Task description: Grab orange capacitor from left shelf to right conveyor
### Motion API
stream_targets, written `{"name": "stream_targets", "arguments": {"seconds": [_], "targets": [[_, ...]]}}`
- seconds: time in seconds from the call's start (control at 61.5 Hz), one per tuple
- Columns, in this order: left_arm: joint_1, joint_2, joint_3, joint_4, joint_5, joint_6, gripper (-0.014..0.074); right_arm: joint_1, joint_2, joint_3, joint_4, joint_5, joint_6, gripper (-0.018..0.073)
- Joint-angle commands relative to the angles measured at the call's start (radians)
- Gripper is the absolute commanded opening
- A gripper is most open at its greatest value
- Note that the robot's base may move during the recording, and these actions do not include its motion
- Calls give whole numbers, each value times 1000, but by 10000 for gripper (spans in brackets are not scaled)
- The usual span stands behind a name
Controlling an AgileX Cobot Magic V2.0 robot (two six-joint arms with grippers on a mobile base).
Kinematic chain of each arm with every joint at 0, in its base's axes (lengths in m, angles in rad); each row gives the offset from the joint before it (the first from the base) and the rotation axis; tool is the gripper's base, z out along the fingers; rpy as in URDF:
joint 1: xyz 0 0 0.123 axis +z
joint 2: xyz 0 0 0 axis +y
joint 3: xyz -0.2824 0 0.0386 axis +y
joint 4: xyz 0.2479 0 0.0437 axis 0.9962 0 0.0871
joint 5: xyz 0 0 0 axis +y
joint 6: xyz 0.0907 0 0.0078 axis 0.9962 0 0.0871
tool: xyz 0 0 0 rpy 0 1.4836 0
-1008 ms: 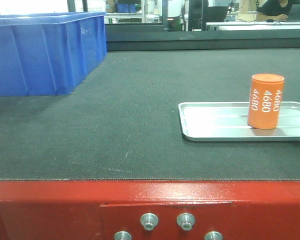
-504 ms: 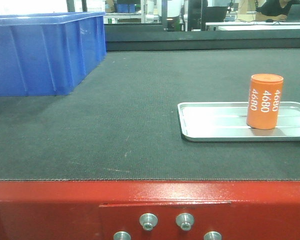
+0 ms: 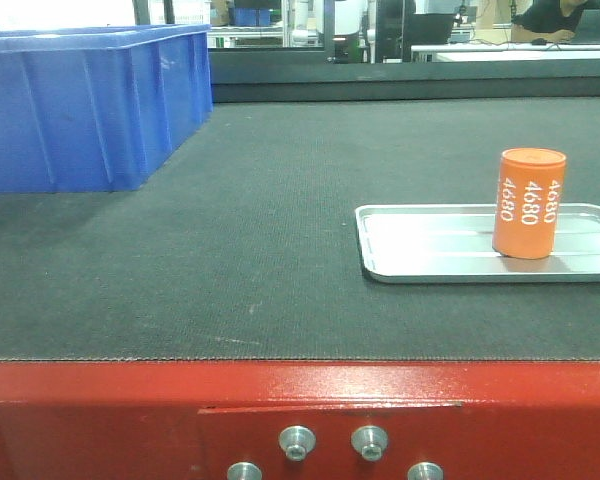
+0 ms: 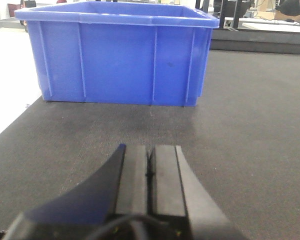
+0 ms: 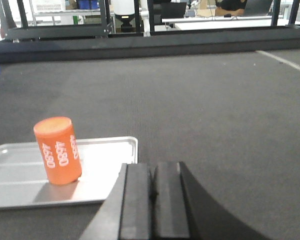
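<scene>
Front view: nearest you was the red frame (image 3: 300,400) of the conveyor, with silver bolts (image 3: 298,441) along its lower edge. Beyond it lay the dark belt (image 3: 240,240). On the belt to your right sat a shallow silver tray (image 3: 430,245), and the capacitor (image 3: 527,203) stood upright in the tray's right half, its "4680" print facing you. Farther back on the left stood a blue crate (image 3: 80,105), resting on the belt.

In the left wrist view, you had the left fingers (image 4: 150,170) pressed together, nothing between them, low over the belt. The crate (image 4: 117,55) stood ahead of them, well apart.

In the right wrist view, the right fingers (image 5: 151,187) were likewise closed on nothing. The tray (image 5: 105,170) lay just ahead and to their left, its near right corner close to the fingertips. The capacitor (image 5: 57,150) stood upright on the tray, clear of the fingers. Behind it the belt (image 5: 200,95) ran back to a dark rail.
</scene>
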Motion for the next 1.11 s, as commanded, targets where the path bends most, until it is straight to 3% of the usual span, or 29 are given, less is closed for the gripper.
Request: {"name": "stream_targets", "arguments": {"seconds": [0.0,1.089], "targets": [[2,-10,-3,-2,-86,-2,-127,-7,-17,9,-9,-143,-2,55],[2,-10,-3,-2,-86,-2,-127,-7,-17,29,-9,-143,-2,55]]}}
